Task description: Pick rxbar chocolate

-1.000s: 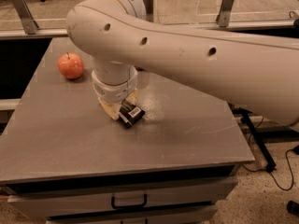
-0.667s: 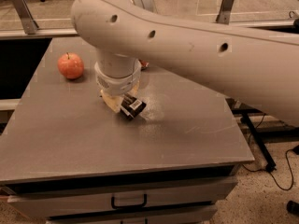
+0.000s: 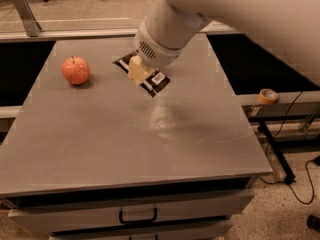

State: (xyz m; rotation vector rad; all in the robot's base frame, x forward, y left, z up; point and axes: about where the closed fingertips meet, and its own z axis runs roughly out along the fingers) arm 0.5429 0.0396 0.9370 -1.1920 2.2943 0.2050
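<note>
The rxbar chocolate [image 3: 156, 81] is a flat black wrapper with a white barcode patch, seen over the back middle of the grey table [image 3: 125, 144]. My gripper [image 3: 137, 72], at the end of the big white arm coming in from the upper right, is shut on the bar's middle. Its cream fingers [image 3: 135, 74] cover part of the wrapper. The bar sticks out on both sides of the fingers and tilts down to the right. It looks held a little above the tabletop.
A red apple [image 3: 76, 70] sits on the table's back left. A roll of tape [image 3: 268, 95] lies on a ledge to the right. Drawers with a black handle [image 3: 137, 217] are under the front edge. Floor and cables lie to the right.
The arm has risen and swung toward the back of the table, carrying the bar with it. The gripper was down at the tabletop before.
</note>
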